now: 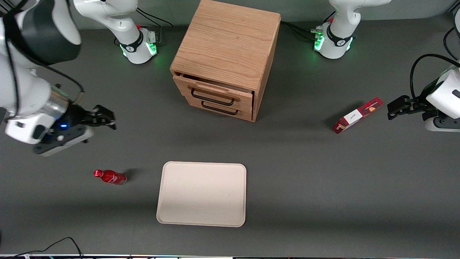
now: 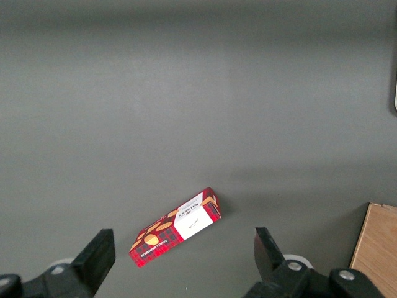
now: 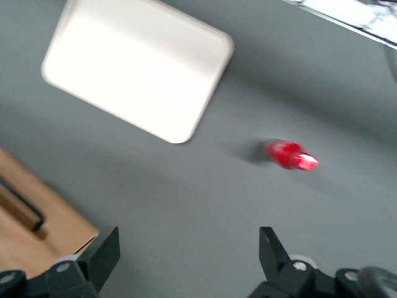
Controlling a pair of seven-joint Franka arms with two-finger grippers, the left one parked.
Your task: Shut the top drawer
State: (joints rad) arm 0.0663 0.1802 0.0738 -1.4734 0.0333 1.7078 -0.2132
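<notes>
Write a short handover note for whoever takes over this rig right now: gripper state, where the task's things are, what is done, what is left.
Gripper: jaws open, holding nothing, above bare table toward the working arm's end, well clear of the cabinet.
Top drawer: slightly pulled out, a gap showing under the cabinet top; its black handle untouched. The lower drawer sits flush.
Done: nothing yet on the drawer.
Left: bring the gripper to the top drawer's front and push it flush.
Nearby: red bottle, tray, red box, the tray a little way in front of the drawer.
</notes>
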